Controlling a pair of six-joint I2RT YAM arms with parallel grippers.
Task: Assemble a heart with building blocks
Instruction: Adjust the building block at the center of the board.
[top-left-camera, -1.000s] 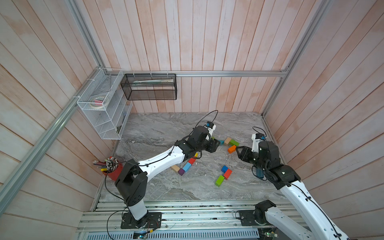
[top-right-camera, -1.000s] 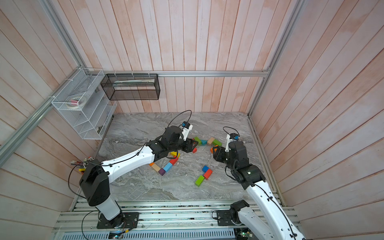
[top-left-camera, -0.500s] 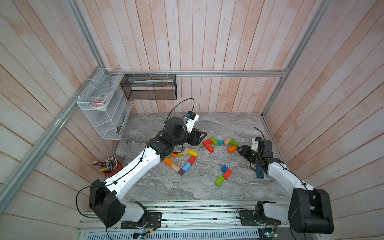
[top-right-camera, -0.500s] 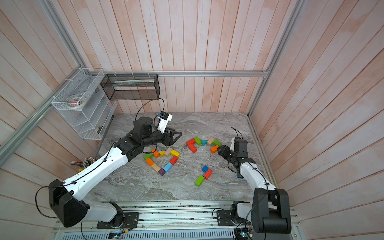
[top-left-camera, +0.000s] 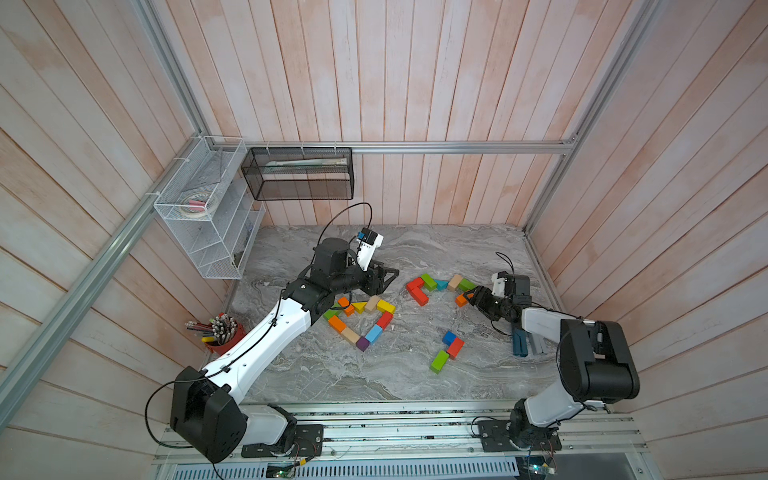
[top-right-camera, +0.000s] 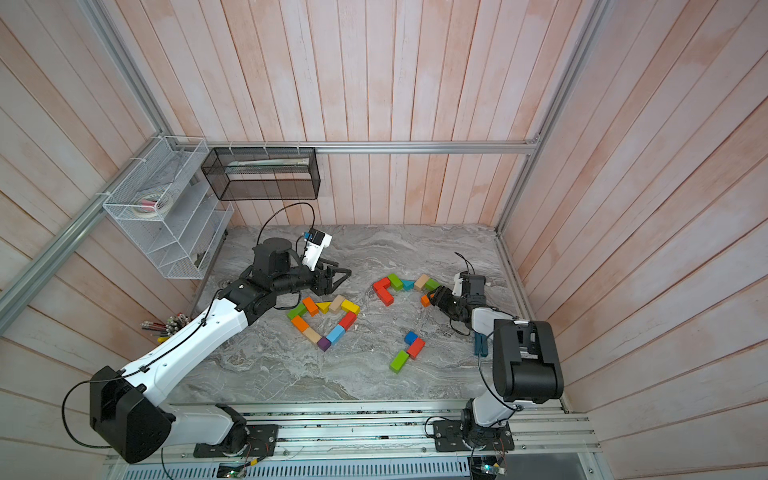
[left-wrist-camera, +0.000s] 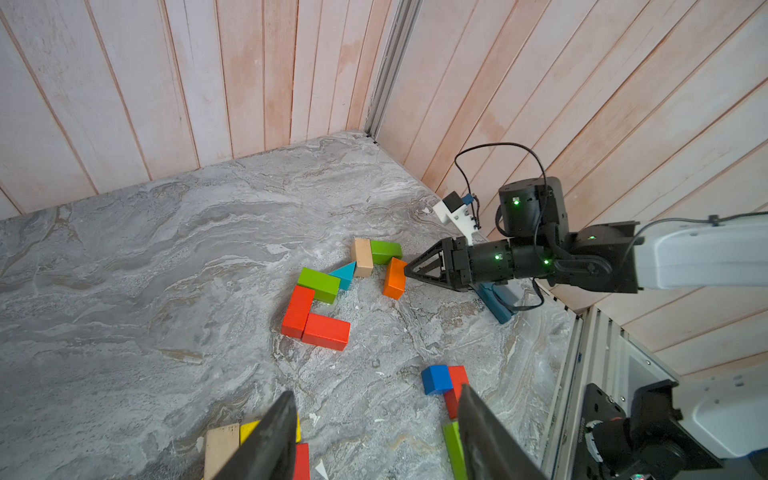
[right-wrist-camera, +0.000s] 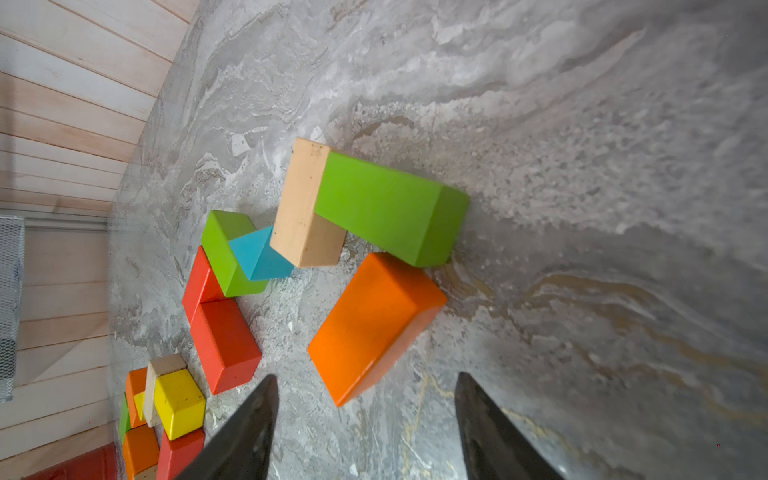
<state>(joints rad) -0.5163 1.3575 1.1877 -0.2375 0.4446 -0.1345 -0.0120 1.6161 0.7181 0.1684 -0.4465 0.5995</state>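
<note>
The building blocks lie in three groups on the grey marble table (top-left-camera: 415, 386). On the left, several of them form a closed heart outline (top-left-camera: 361, 322) (top-right-camera: 326, 320). Two red bricks (top-left-camera: 417, 290), a green brick, a teal wedge (left-wrist-camera: 345, 274), a tan brick and another green one form an arc on the right. My left gripper (top-left-camera: 390, 274) (left-wrist-camera: 376, 399) hangs open and empty between the heart and that arc. My right gripper (top-left-camera: 468, 296) (right-wrist-camera: 365, 378) is open, with a corner of the orange brick (right-wrist-camera: 374, 324) (top-left-camera: 460, 300) just between its fingertips, untouched.
A blue cube (top-left-camera: 448, 337), a red brick and a green brick (top-left-camera: 439, 361) lie nearer the front. A red cup of pencils (top-left-camera: 220, 332) stands at the left edge. A white wire rack (top-left-camera: 203, 216) and a black mesh basket (top-left-camera: 299, 174) hang on the walls. A blue-grey object (top-left-camera: 521, 343) lies under the right arm.
My left gripper has drawn back leftward from the right-hand arc, uncovering the heart. The right arm has folded down while its gripper stays at the orange brick. Both jaws have opened wider.
</note>
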